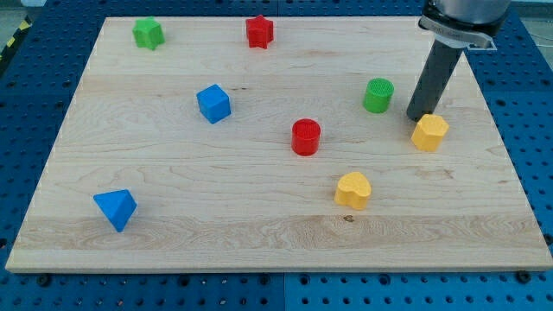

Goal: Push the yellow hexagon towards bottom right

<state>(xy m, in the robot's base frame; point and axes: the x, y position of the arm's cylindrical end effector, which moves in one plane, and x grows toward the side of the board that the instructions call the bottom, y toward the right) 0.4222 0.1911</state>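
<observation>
Landmark: yellow hexagon, toward board's right edge, right of green cylinder.

Risk: my tip sits at hexagon's upper-left corner, touching or just beside; cannot tell which. Off-centre contact could spin block, tip slipping past along its left face. Push running long could carry block off wooden board right edge.

Pose: rod points straight down, descending from view's top right above hexagon. No hand or jaws; bare rod only.

Yellow heart lower-left of hexagon, clear of intended path.

no readable text, labels, numbers, signs
</observation>
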